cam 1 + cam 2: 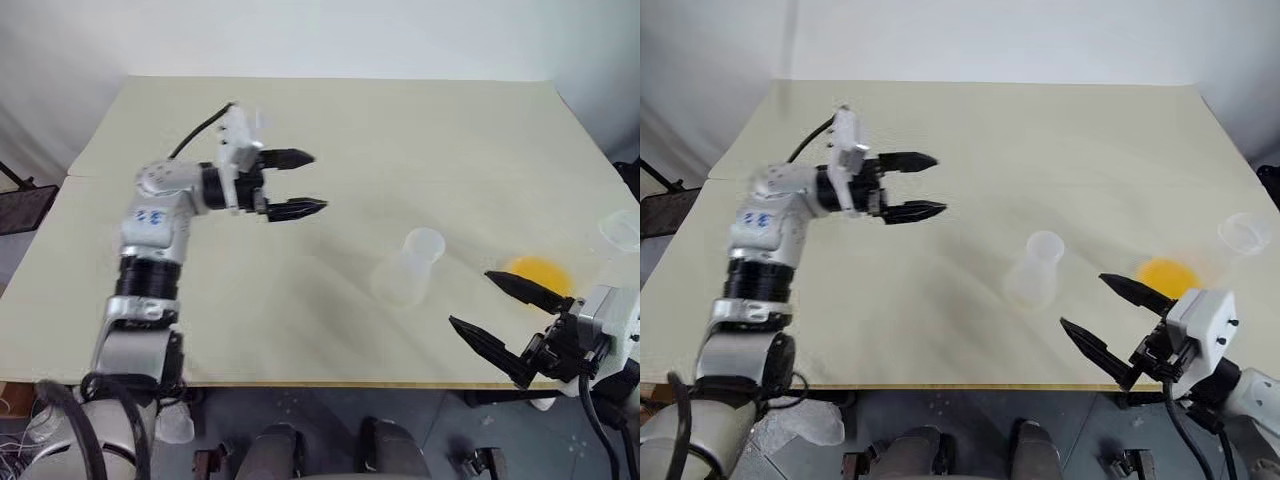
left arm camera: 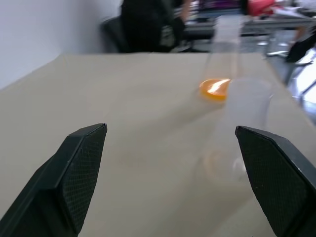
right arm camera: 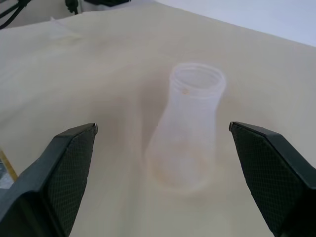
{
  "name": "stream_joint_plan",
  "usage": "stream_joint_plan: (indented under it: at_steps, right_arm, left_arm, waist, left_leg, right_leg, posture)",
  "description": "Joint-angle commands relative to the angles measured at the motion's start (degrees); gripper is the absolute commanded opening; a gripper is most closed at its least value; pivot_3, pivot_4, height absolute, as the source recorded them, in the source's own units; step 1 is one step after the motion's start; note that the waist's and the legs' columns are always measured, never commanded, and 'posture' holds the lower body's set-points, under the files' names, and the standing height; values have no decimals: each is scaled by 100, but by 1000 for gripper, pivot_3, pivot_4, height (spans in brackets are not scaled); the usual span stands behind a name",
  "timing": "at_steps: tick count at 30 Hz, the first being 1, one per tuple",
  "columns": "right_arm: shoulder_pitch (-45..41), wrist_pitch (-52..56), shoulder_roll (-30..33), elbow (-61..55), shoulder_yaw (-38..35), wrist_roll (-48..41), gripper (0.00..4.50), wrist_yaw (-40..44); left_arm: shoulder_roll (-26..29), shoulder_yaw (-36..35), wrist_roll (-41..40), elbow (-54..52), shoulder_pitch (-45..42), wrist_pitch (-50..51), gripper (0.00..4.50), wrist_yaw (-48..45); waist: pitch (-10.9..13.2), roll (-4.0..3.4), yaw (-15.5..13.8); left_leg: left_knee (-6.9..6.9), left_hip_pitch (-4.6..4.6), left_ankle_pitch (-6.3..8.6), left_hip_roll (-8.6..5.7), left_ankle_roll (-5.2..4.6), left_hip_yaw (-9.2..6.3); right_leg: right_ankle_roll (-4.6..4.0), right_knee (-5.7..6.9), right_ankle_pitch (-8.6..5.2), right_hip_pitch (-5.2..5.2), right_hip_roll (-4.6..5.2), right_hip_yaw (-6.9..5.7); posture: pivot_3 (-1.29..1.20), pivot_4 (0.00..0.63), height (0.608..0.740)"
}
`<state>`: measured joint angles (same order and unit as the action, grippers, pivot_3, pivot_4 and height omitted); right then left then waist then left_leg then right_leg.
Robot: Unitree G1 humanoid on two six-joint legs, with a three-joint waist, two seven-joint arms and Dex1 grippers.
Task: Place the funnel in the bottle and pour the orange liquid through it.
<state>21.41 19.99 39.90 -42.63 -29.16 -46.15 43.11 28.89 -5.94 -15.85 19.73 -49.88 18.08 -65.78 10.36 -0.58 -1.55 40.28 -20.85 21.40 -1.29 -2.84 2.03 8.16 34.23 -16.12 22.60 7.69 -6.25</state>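
The clear flask-shaped bottle point(image 1: 408, 266) stands upright on the pale table point(image 1: 330, 110), right of centre, with nothing in its neck. The orange liquid point(image 1: 540, 272) sits just right of it, a shallow glowing pool in clear plastic whose walls barely show. The clear round rim of its container shows near the table's right edge. My left gripper point(image 1: 318, 181) hovers open over the left half of the table, pointing right toward the bottle point(image 2: 232, 123) and the orange liquid point(image 2: 215, 89). My right gripper point(image 1: 470, 297) is open near the front edge, empty, facing the bottle point(image 3: 190, 131).
The table's front edge point(image 1: 330, 383) runs just under my right gripper. The right edge lies close beside the rim of the orange liquid's container. Beyond the far side of the table, the left wrist view shows dark chairs point(image 2: 143, 27) and room clutter.
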Motion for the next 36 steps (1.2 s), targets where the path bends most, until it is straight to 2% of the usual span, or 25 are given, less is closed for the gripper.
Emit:
stream_joint_plan:
  at_steps: [1, 5, 7, 9, 17, 25, 31, 36]
  right_arm:
    - [-203, 5, -16, -219, 185, -414, 4500, 129]
    - [-296, -102, -93, -230, 548, -446, 4500, 399]
    - [-317, -187, -118, -102, 987, -154, 4500, 614]
    - [-386, -251, -140, 21, 1230, 21, 4500, 718]
    - [-984, -354, -168, 588, 1627, 252, 4500, 1019]
    - [-1306, -393, -193, 906, 1720, 282, 4500, 1245]
    - [-1367, -367, -224, 857, 1670, 226, 4500, 1260]
    - [-1369, -335, -281, 757, 1682, 255, 4500, 1123]
  left_arm:
    - [326, -536, -277, -772, 688, 214, 4428, 460]
    - [537, -1008, -504, -1383, 1682, 469, 4428, 881]
    - [624, -1459, -609, -1841, 2717, 577, 4428, 1083]
    - [625, -1828, -781, -2169, 3402, 507, 4428, 1216]
    - [548, -3186, -1248, -2468, 5102, -5, 4428, 1611]
    - [367, -3976, -1573, -2342, 5736, -424, 4428, 2058]
    - [475, -3916, -1420, -1972, 5526, -768, 4428, 2349]
    - [584, -3662, -1168, -1442, 5013, -1034, 4428, 2704]
  waist:
    - [0, 0, -1]
    - [0, 1, -6]
    - [-2, 4, 17]
    - [-2, 5, 39]
    - [-6, 19, 22]
    - [-7, 22, 16]
    - [-7, 22, 12]
    - [-9, 24, 10]
  left_leg:
    - [0, 0, 0, 0, 0, -3]
    - [2, 2, 2, 0, 3, -12]
    - [2, 5, 2, -2, 4, -14]
    - [-11, 30, 8, 0, 13, -6]
    - [-12, 48, 17, 7, 22, -4]
    - [-16, 50, 20, 8, 24, -4]
    - [-17, 50, 23, 8, 23, -4]
    - [-17, 50, 23, 7, 23, 0]
  right_leg:
    - [0, 2, 0, 0, 0, -1]
    - [0, 6, 0, -3, 3, -1]
    - [0, 5, 0, -6, 4, 1]
    - [0, 12, 0, -14, 4, 12]
    - [-6, 8, -3, -24, 10, 26]
    - [-12, 11, -6, -22, 17, 26]
    - [-13, 12, -7, -22, 20, 26]
    - [-13, 16, -7, -19, 17, 15]
  posture:
    - [0, 150, 740]
    - [0, 150, 740]
    - [0, 150, 740]
    - [0, 150, 740]
    - [0, 150, 740]
    - [0, 150, 740]
    - [0, 150, 740]
    - [0, 150, 740]
